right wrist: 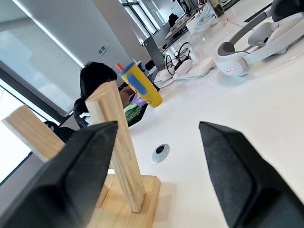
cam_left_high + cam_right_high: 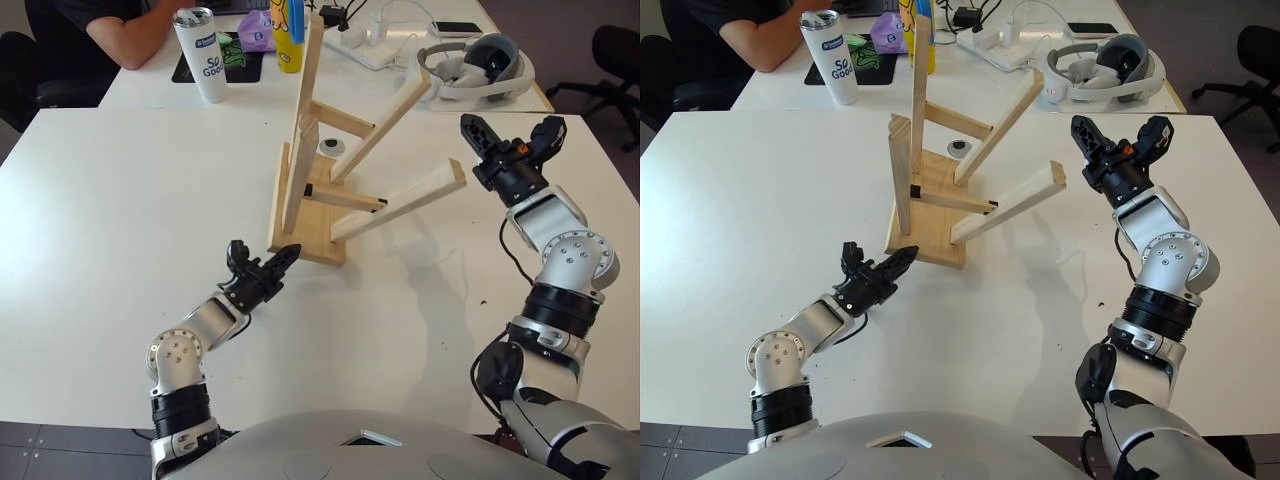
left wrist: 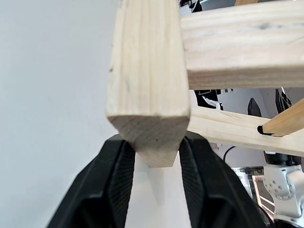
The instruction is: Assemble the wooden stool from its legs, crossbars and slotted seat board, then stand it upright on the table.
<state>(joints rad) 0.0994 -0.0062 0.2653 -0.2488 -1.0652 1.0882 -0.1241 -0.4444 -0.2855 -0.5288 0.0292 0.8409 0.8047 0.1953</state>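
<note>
Wooden stool [image 2: 312, 228] upside down mid-bench [image 2: 120, 200]; left gripper [image 2: 265, 256] at its near corner, jaws spread either side of the seat's edge [image 3: 148, 133]; right gripper [image 2: 512, 132] raised just beside a leg's tip, jaws open, touching nothing.

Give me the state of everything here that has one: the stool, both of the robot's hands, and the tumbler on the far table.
Stool: assembled, resting seat-down on the table with its legs in the air, not yet stood upright.
Left hand: at the stool's near corner; slightly open.
Right hand: open, empty, held in the air beside the stool.
Tumbler: standing upright.
</note>
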